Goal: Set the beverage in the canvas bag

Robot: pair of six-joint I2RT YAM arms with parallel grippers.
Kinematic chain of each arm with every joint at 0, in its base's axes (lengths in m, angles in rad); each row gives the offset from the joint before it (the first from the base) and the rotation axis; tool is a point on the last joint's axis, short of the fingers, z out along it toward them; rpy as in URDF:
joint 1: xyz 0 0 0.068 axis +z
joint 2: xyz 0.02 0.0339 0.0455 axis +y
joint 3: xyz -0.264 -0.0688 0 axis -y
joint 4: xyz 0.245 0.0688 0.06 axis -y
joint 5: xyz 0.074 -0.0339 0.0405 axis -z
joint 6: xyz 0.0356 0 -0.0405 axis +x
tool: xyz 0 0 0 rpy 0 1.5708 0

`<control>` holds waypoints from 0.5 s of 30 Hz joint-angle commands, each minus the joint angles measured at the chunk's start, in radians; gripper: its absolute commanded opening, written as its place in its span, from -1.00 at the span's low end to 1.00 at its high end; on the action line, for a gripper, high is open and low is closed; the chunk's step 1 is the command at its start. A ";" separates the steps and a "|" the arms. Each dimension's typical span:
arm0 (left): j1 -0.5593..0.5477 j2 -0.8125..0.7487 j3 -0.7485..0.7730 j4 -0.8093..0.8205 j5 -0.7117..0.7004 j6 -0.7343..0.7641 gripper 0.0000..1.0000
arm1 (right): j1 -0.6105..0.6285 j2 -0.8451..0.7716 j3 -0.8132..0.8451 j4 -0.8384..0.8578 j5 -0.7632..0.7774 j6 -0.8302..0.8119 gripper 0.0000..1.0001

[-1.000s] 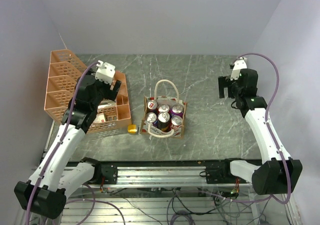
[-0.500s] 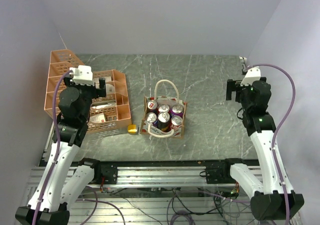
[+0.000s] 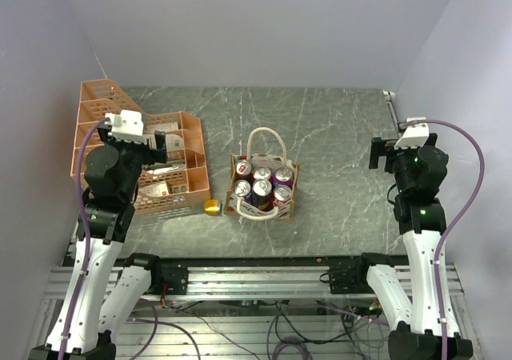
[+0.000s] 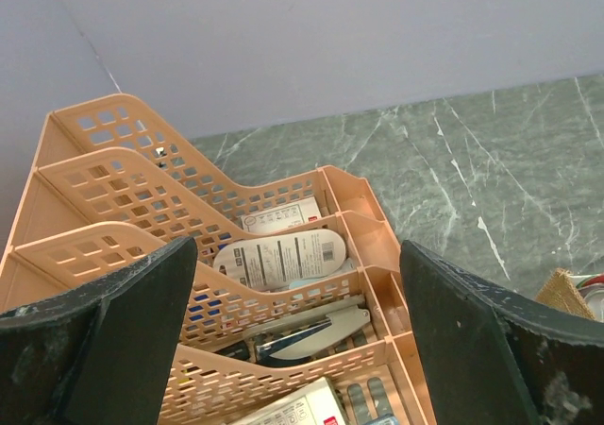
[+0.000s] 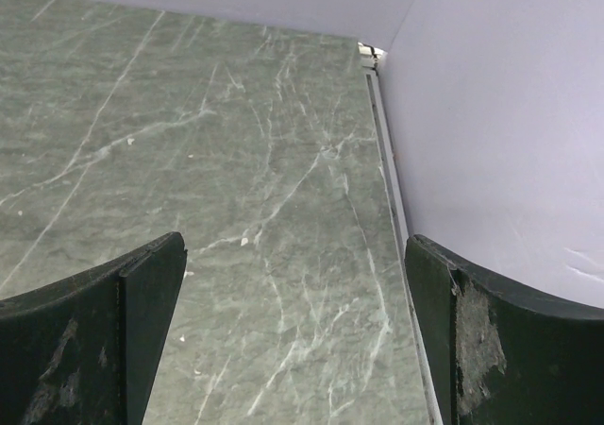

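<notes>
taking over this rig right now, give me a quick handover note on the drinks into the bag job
Left gripper: open, empty, above the orange rack.
Right gripper: open, empty, over bare table near its right edge.
Canvas bag: upright mid-table, six cans standing inside.
Done: no can shows outside the bag, so loading looks complete.
Left: probably nothing. A small yellow object lies on the table by the bag's left side; I cannot tell what it is.
</notes>
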 commanded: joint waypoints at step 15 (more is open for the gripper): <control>0.013 -0.014 -0.010 0.003 0.045 0.022 0.96 | -0.028 -0.003 0.012 -0.018 0.007 -0.043 1.00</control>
